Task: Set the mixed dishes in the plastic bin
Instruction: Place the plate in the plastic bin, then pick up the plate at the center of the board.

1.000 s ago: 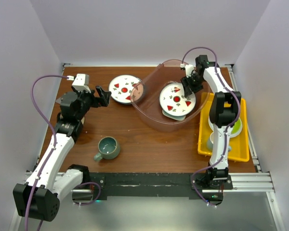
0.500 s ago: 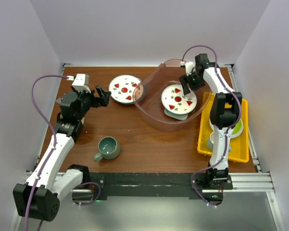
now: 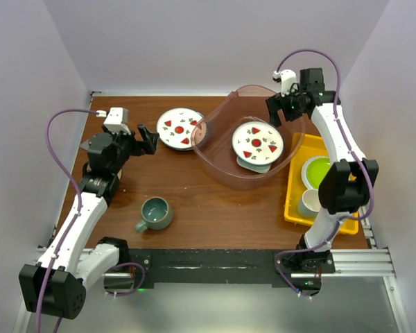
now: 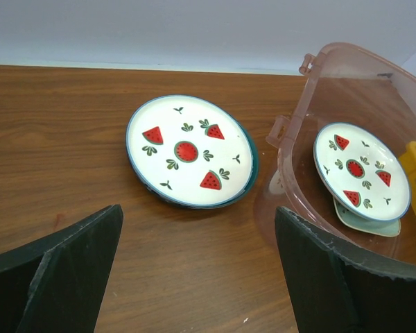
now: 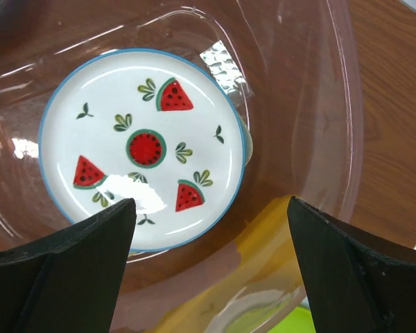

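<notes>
A white watermelon plate (image 3: 179, 128) lies on the table left of the plastic bin (image 3: 222, 170); it also shows in the left wrist view (image 4: 191, 150). A second watermelon plate (image 3: 257, 141) lies in the bin on a mint dish (image 3: 253, 165), and shows in the right wrist view (image 5: 142, 148). A grey-teal mug (image 3: 154, 213) stands near the front left. My left gripper (image 3: 149, 139) is open and empty, short of the table plate (image 4: 197, 209). My right gripper (image 3: 277, 112) is open and empty, above the bin's back right part (image 5: 210, 201).
A yellow tray (image 3: 295, 208) at the right holds a lime-green plate (image 3: 317, 170) and a white mug (image 3: 309, 202). The bin's wall (image 4: 291, 159) rises close to the right of the table plate. White walls enclose the table.
My right gripper has lifted away from the plate in the bin. The plate now lies flat on the mint dish. The left arm has not moved.
</notes>
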{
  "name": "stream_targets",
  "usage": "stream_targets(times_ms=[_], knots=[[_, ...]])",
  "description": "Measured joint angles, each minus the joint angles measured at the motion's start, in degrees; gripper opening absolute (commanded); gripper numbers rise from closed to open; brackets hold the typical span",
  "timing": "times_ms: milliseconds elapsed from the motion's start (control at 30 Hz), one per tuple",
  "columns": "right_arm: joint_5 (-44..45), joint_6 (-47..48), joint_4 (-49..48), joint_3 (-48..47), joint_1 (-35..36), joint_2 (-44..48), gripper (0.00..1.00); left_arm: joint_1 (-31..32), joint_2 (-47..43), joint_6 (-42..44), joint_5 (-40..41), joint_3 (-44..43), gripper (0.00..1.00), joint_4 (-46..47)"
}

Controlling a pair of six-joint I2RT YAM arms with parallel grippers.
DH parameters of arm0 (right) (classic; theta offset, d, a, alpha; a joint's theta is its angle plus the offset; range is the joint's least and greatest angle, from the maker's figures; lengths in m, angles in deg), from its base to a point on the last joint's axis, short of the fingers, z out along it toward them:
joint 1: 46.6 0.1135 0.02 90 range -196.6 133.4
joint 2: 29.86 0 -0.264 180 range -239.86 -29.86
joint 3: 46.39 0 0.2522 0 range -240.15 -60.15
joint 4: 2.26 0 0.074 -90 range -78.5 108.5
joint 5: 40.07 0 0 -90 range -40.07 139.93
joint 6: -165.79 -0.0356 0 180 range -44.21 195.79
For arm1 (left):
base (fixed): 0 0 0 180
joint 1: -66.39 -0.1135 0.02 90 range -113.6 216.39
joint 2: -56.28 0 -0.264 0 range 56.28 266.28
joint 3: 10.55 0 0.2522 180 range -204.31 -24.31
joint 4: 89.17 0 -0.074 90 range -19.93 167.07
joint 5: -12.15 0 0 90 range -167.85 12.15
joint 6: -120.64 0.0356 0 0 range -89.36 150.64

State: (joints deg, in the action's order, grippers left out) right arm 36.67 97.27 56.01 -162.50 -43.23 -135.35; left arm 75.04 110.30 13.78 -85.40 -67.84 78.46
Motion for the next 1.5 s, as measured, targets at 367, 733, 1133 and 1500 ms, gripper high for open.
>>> stream_targets(times_ms=[367, 733, 1133, 1500], knots=[[-7.63, -1.53, -6.01, 16.48, -0.07, 15.96, 0.98, 0.00, -0.15, 0.04, 1.79, 0.04, 1.00, -0.37], [-28.30, -7.52, -22.43, 39.26, -3.50, 39.23, 0.98, 0.00, -0.15, 0.17, 2.03, 0.04, 1.00, -0.66], [-39.06, -13.38, -33.22, 47.87, -8.76, 44.41, 0.98, 0.00, 1.60, -0.07, 1.70, 0.04, 1.00, -0.72], [-40.26, -13.57, -33.40, 47.87, -9.07, 44.37, 0.98, 0.00, 4.44, -3.72, 0.04, 0.04, 1.00, -0.72]])
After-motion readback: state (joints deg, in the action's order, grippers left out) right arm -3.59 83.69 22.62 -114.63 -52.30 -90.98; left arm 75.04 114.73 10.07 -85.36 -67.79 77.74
